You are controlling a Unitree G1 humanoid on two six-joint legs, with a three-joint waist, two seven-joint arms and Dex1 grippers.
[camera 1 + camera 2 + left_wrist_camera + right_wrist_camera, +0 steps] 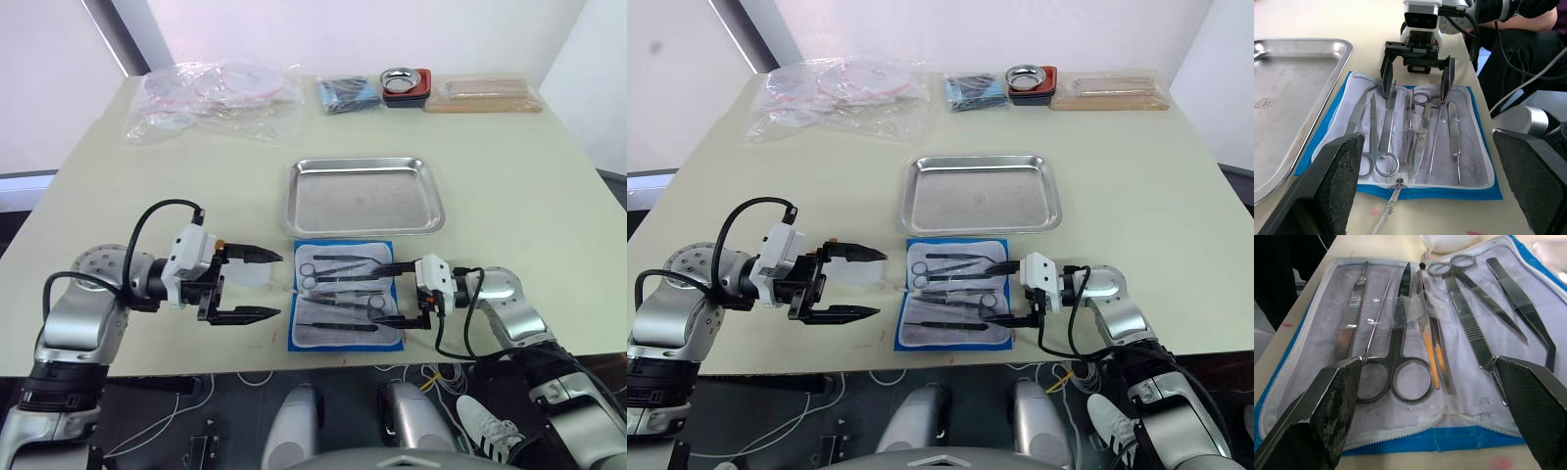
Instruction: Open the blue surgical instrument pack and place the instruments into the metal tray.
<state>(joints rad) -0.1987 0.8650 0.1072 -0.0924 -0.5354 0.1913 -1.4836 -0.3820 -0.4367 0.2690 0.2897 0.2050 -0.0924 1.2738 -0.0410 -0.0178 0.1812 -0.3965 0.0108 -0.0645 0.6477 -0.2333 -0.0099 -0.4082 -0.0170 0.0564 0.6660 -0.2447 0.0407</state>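
Note:
The blue surgical instrument pack (pixel 345 294) lies unfolded flat near the table's front edge, pale lining up. Several instruments (pixel 1387 127), scissors and tweezers, lie side by side on the lining under a clear strip (pixel 1415 301). Just behind the pack sits the metal tray (pixel 362 201), with nothing in it. My right gripper (pixel 380 295) is open at the pack's right edge, its fingers reaching low over the instruments' handle ends and holding nothing. My left gripper (pixel 257 286) is open just left of the pack, level with it, holding nothing.
A pale translucent scrap (pixel 245 274) lies on the table by the left gripper. Along the back stand clear plastic bags of tubing (pixel 211 98), a dark blue packet (pixel 348 93), a small metal bowl in a red holder (pixel 405 83) and a packet of wooden sticks (pixel 485 95).

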